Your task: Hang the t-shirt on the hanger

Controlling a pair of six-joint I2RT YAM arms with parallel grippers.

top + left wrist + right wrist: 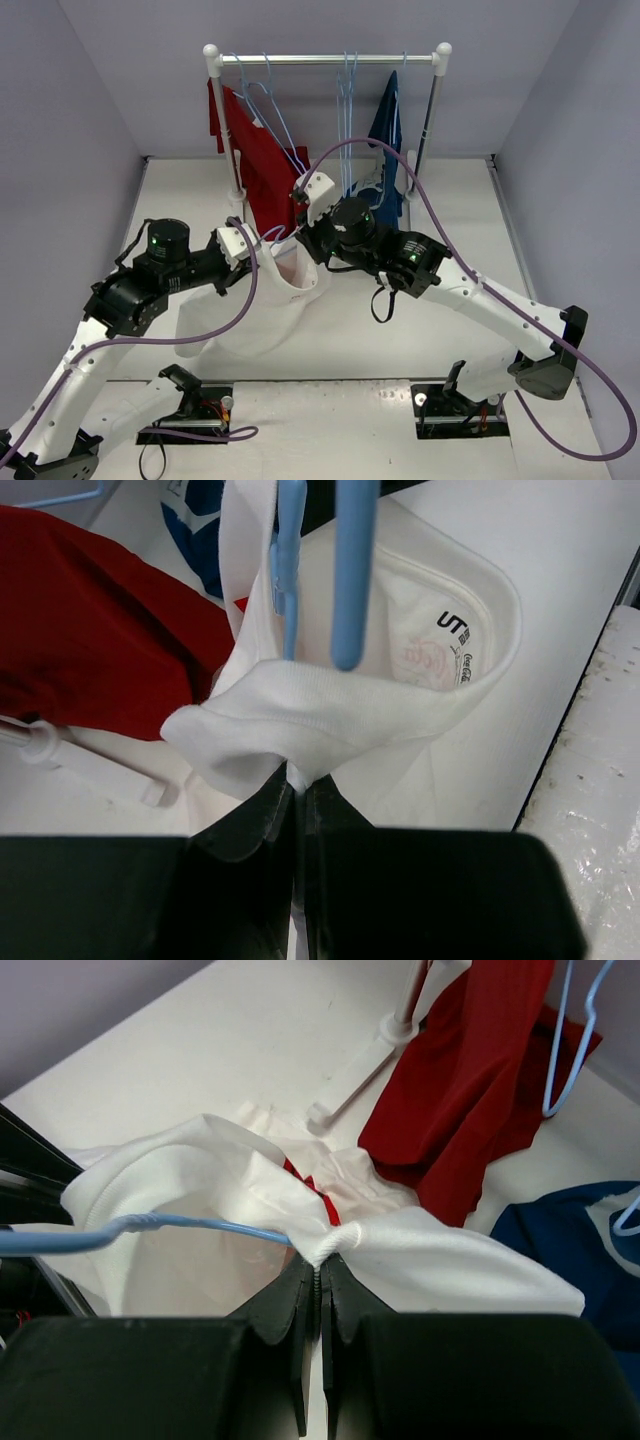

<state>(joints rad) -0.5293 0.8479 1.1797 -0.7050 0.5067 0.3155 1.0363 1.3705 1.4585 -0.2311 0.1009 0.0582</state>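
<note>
My left jaws are pressed together on a bunched fold of the t-shirt (330, 715), at the rim of its neck opening. Straight ahead of them the collar gapes, with a printed label showing inside. The pale-blue hanger (352, 570) comes down from above into that opening, its end just past the fold I pinch.

My right jaws are likewise clamped on white cloth, a tight gather of the same t-shirt. The hanger's thin wire runs off to their left from right at the pinch, and I cannot tell whether it is caught in the grip too.

The garment is strung between my two sets of jaws, its neckline lifted above the surface (440, 210) and its body sagging below.

Beyond my right jaws a red shirt (470, 1080) hangs from the rack (330, 59), and a navy-blue shirt (570, 1240) shows close on their right.
</note>
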